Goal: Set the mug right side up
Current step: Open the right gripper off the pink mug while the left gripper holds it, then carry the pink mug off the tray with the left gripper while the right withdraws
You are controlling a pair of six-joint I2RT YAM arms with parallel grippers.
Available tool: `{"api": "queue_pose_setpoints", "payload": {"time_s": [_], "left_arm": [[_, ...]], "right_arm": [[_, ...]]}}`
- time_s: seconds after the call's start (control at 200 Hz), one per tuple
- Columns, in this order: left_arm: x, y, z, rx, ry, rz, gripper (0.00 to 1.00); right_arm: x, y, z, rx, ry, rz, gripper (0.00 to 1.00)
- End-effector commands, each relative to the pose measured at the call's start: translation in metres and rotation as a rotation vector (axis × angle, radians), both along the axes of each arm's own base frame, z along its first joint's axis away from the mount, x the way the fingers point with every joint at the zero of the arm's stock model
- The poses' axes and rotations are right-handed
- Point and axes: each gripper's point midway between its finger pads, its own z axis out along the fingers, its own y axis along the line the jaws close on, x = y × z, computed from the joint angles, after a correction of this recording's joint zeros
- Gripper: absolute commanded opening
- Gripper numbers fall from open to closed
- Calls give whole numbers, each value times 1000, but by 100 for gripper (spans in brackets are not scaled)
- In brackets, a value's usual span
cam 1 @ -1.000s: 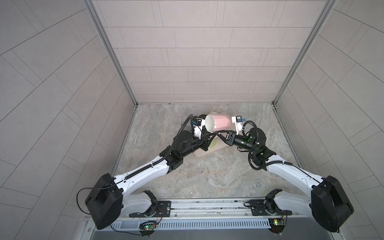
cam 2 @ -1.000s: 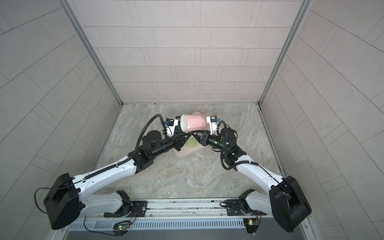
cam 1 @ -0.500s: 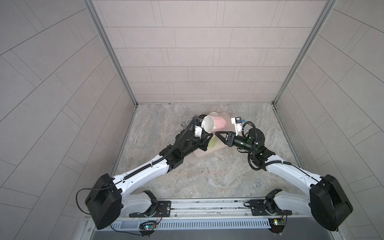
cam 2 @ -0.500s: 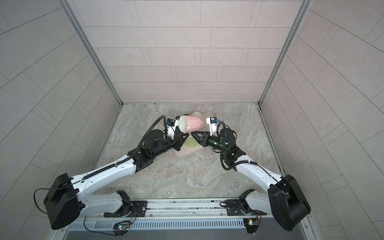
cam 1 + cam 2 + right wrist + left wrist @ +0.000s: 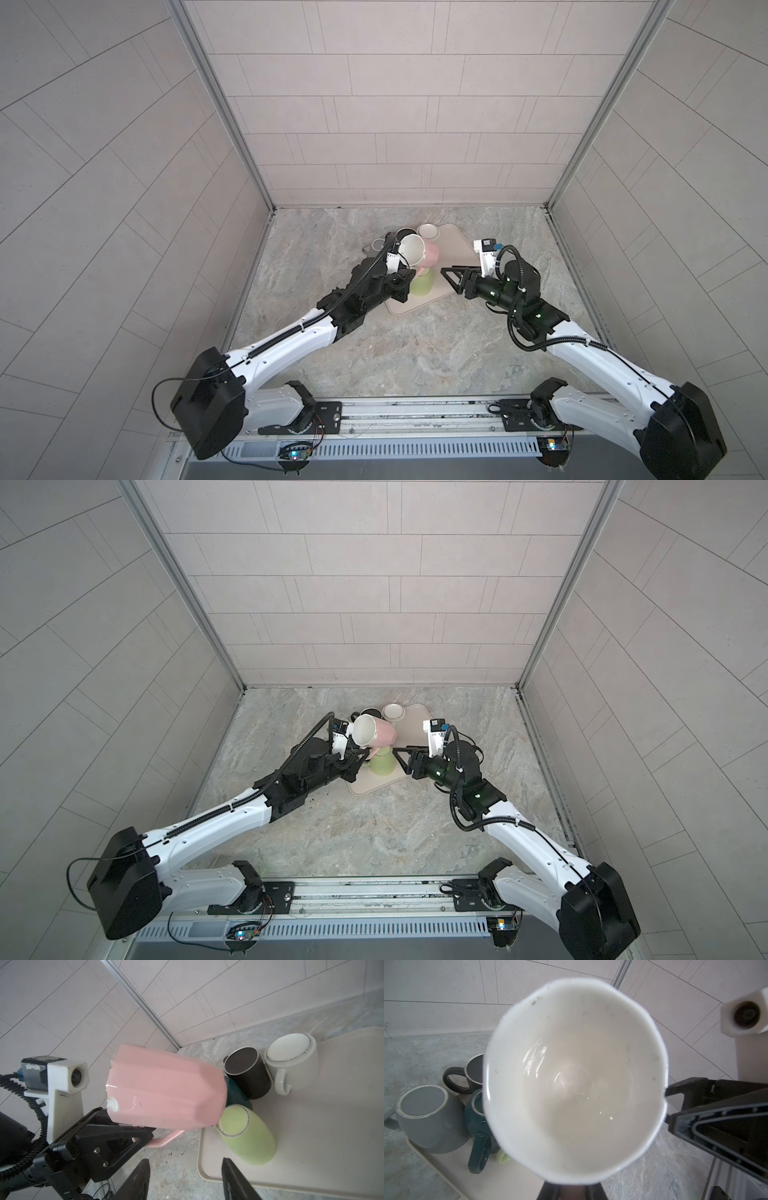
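**Holding pink mug sideways, off the surface**

Pink mug (image 5: 166, 1088) is up in the air on its side, above the near-left corner of the tray (image 5: 332, 1147). Its white inside faces the left arm and fills the left wrist view (image 5: 575, 1080). In both top views (image 5: 419, 251) (image 5: 374, 731) its base points toward the right arm.

Left gripper (image 5: 145, 1138) is clamped tight on the pink handle, which hangs under the mug body.

Right gripper (image 5: 185, 1160) has its jaws spread with nothing between them. It sits over the tray edge, apart from the mug.

Clutter under and behind the mug:
- Green mug (image 5: 247, 1136) stands base up on the tray just beside the pink mug's base. Contact: cannot tell.
- Teal mug (image 5: 475, 1113) is base up, tucked behind.
- Black mug (image 5: 247, 1072) is next to the teal one.
- Cream mug (image 5: 295, 1064) is base up, against the black one.
- Grey mug (image 5: 429, 1120) is base up at the tray's edge.

Left wrist camera (image 5: 68, 1076) has a scuffed patch, unreadable.
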Motion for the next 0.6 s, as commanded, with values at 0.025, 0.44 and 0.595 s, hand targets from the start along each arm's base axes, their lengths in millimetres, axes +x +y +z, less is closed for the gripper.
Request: {"api": "queue_pose_setpoints", "payload": {"time_s": [0.025, 0.44, 0.595], "left_arm": [[20, 9, 50, -49, -118, 52, 0], [42, 59, 42, 102, -102, 193, 0], [51, 104, 45, 143, -113, 341, 0]], "right_arm": [[0, -27, -7, -119, 30, -115, 58], [-19, -77, -56, -257, 177, -239, 69], [-26, -111, -79, -424, 288, -335, 82]]}}
